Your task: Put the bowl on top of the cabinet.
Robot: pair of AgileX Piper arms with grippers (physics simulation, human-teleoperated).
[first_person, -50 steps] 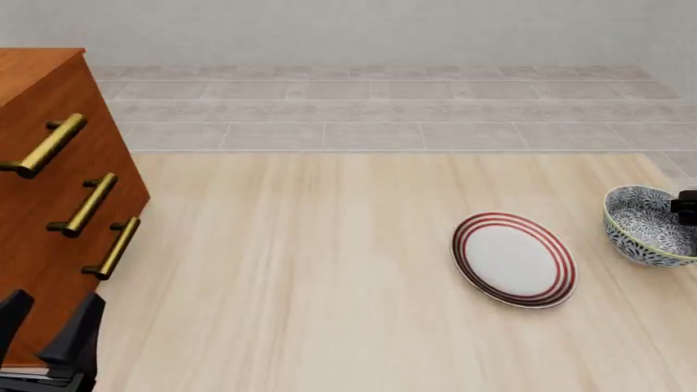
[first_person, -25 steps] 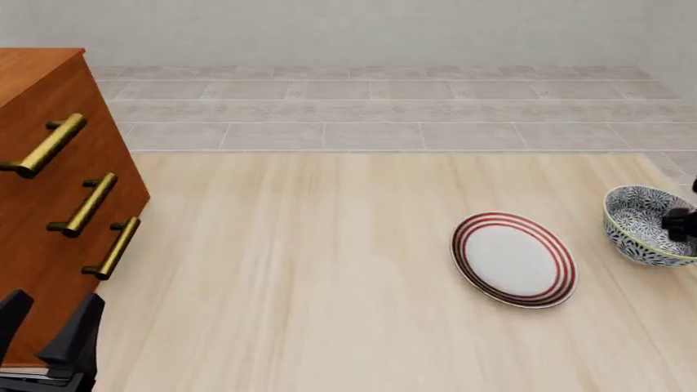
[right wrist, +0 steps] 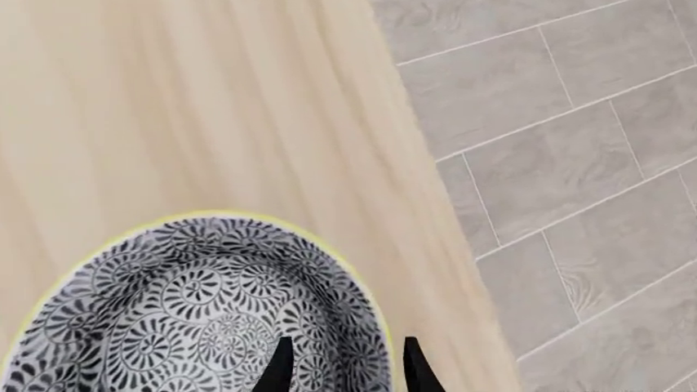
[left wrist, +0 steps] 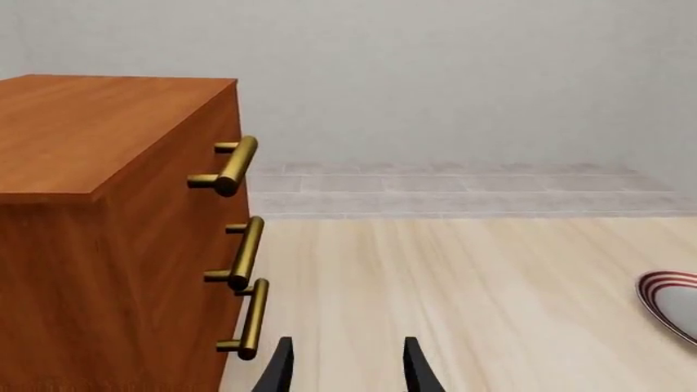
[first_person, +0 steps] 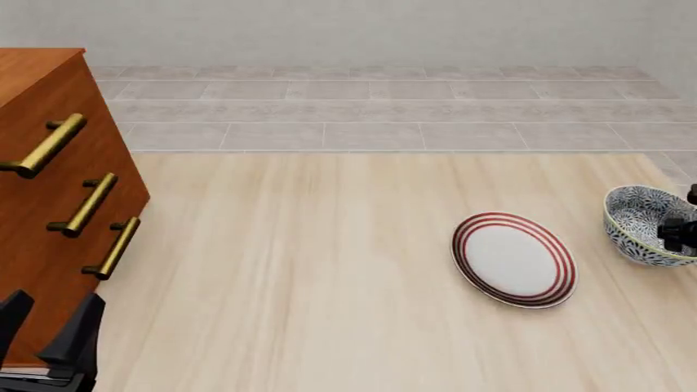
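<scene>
Two parted, empty claws: left [left wrist: 342, 366], right [right wrist: 342, 366] straddling glossy floral bowl [right wrist: 196, 310] rim.

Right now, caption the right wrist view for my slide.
Right fingers open over the bowl's patterned inside, near the table edge.

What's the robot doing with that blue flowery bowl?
The right gripper is open and hanging over the bowl, with its fingers around the bowl's rim, but it hasn't grabbed it yet. The bowl sits on the table at the far right, next to a white plate with red rings. The big brown cabinet where the bowl has to go stands way over on the left. The left gripper waits open beside the cabinet, holding nothing.
</scene>
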